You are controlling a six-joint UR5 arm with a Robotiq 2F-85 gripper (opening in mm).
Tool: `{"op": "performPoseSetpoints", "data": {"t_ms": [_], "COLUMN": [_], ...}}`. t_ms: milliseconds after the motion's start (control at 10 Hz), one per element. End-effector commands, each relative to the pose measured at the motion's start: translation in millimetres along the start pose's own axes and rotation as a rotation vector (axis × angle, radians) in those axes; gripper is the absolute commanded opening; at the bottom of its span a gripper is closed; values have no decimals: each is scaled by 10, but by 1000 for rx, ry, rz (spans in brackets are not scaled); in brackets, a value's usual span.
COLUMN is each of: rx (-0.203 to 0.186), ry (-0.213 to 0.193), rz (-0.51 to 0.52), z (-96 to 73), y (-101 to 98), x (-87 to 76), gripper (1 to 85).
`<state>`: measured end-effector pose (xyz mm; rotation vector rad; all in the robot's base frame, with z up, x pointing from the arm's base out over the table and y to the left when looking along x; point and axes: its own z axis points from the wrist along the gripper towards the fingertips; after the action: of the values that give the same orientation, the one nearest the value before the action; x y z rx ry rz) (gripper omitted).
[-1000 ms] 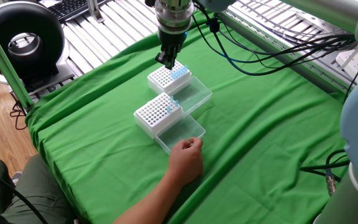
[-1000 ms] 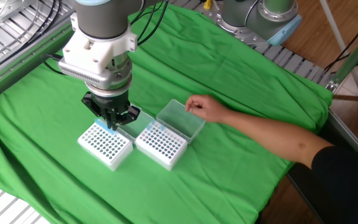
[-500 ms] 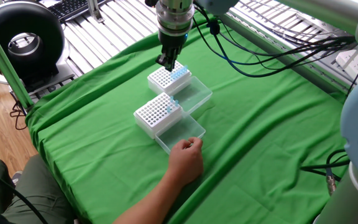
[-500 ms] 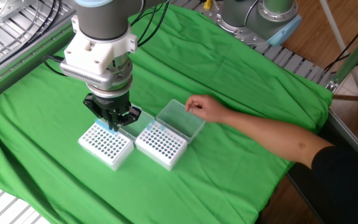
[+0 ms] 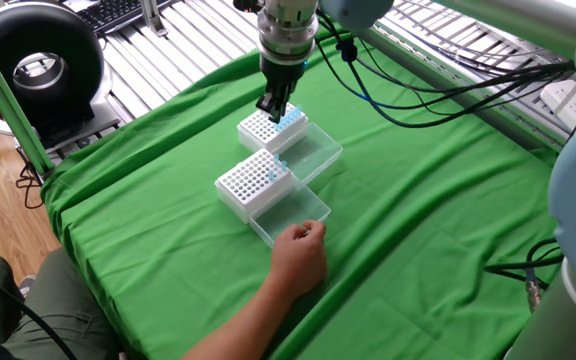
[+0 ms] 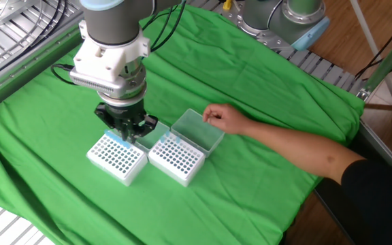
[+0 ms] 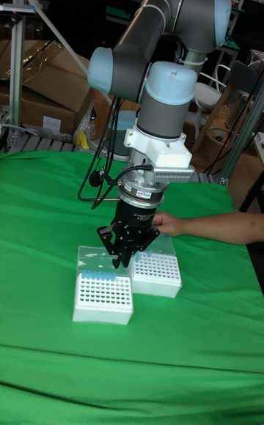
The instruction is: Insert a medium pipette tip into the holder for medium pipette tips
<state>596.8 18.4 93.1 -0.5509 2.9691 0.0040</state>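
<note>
Hovering just over the blue-tipped edge of one white rack (image 6: 116,158), your gripper (image 6: 126,131) points straight down with its fingers drawn close together; whether a tip sits between them you cannot tell. Which rack is the holder for medium pipette tips you cannot tell either. Both stand side by side near the middle of the green cloth (image 5: 418,220), clear lids folded open. The second rack (image 6: 176,160) has its lid (image 6: 197,131) touched by a person's hand (image 6: 222,118).
</note>
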Motion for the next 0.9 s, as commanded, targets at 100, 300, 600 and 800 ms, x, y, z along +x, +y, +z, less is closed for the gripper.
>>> {"op": "performPoseSetpoints", "data": {"t_ms": [100,300,600,800], "rx": [-59,-55,-82,-80], "ry": [7,32,47,39], "rz": [113,164,178,177], "z": [51,63,57,81], "y": [354,509,643,651], "x": [156,283,379,390], "gripper": [237,237,320,327]}}
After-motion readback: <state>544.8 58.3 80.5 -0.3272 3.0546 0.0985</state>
